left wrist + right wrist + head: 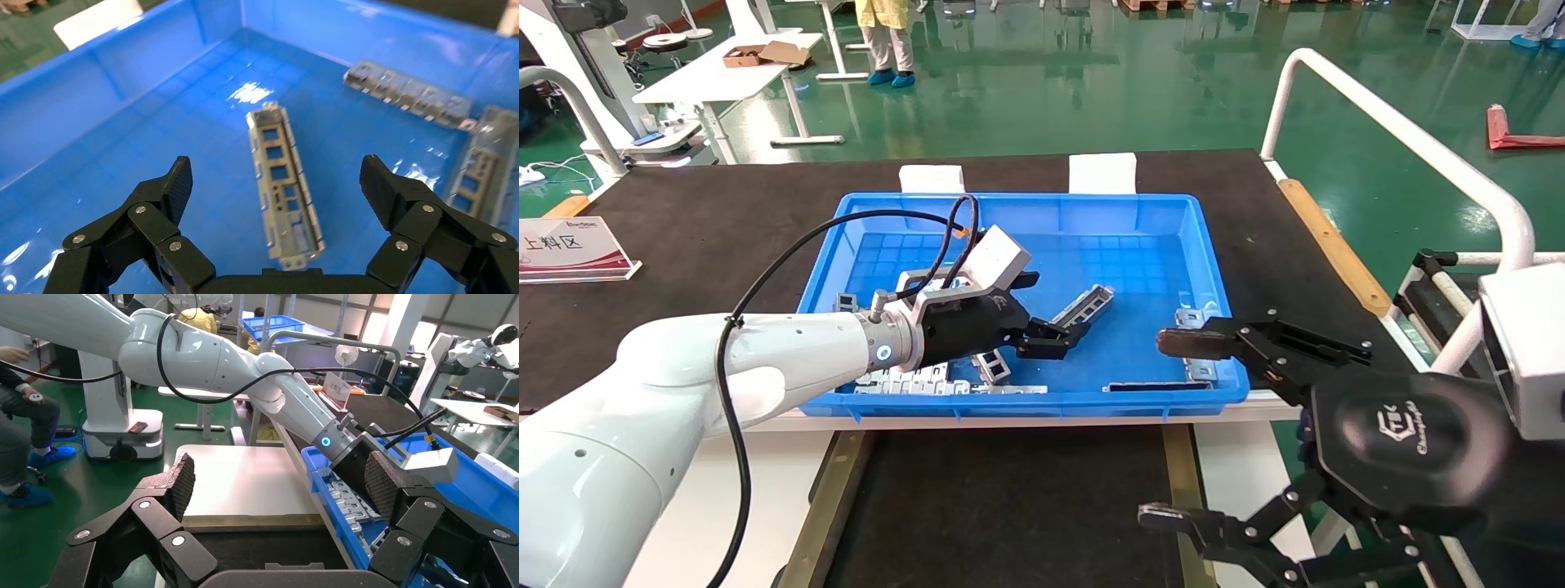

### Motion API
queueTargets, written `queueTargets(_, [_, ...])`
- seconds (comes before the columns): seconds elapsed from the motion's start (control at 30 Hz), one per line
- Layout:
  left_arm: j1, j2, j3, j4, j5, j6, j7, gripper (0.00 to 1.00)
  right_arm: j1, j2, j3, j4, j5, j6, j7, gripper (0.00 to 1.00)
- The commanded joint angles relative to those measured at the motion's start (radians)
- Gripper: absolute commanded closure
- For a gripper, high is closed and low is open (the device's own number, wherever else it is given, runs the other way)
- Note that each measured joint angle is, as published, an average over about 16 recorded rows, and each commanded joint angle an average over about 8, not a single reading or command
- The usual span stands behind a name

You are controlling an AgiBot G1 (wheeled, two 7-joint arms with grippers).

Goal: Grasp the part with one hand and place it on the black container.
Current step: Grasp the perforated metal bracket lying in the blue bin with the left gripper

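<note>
The part [1084, 305] is a long silver-grey channel bracket with rectangular cutouts, lying flat on the floor of the blue bin [1026, 214]. My left gripper [1058, 336] is above the bin at the part's near end. In the left wrist view the part [280, 174] lies lengthwise between the fingers of the left gripper [278, 184], which is open and not touching it. The black container [1009, 506], with brass strips along its edges, lies in front of the bin. My right gripper [1173, 429] hangs open and empty over the container's right edge; the right wrist view shows it [283, 481] above the container [257, 548].
More brackets lie in the bin: flat plates at the near-left wall [911, 380], others at the right wall [1197, 325] and in the left wrist view [407, 92]. A sign [572, 245] stands at the left. A white rail [1401, 139] runs along the right.
</note>
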Motion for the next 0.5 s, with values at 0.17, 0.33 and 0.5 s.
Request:
queueTargets(0.17, [0.007,0.007,0.047,0.015,-0.021,-0.049,-0.007,0.00,0.000,0.000,0.000,0.000,0.000,0.000,0.000,0.00])
queueTargets(0.33, [0.014,0.008,0.092,0.004,-0.050,-0.080,-0.035,0.56,0.000,0.000,0.000,0.000,0.000,0.000,0.000,0.57])
queueTargets(0.5, [0.020,0.007,0.132,-0.010,-0.085,-0.106,-0.054,1.00,0.000,0.000,0.000,0.000,0.000,0.000,0.000,1.00])
